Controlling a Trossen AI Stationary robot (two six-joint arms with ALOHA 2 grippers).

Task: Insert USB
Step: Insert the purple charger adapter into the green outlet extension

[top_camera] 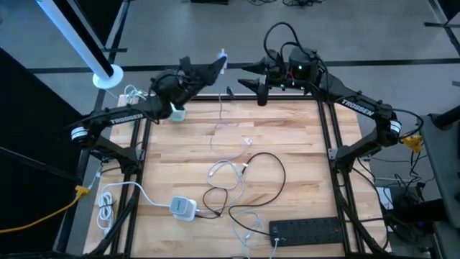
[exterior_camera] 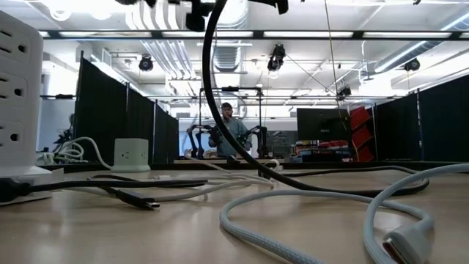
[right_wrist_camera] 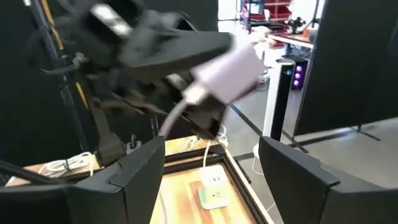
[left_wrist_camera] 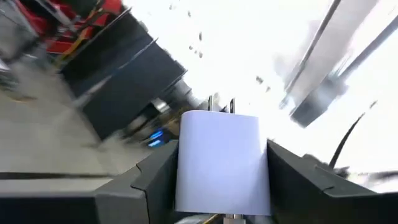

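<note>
Left tool (top_camera: pixel 215 66) raised above the counter's (top_camera: pixel 287 137) far edge, clamped on the white USB charger (left_wrist_camera: pixel 221 162), its cable (top_camera: pixel 221 115) hanging down; right tool (top_camera: pixel 251 78) near it, fingers spread, empty; black power strip (top_camera: pixel 309 230) at the counter's near edge, well apart.

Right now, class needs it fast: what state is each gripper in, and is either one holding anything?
Left gripper: closed on the white charger block.
Right gripper: open, holding nothing.

Worktop (top_camera: pixel 287 137): pale wood planks, satin. Charger block (left_wrist_camera: pixel 221 158): smooth white plastic, metal prongs. Power strip (top_camera: pixel 305 230): matt black plastic. Nearest cable (exterior_camera: pixel 308 231): woven cloth sheath.
</note>
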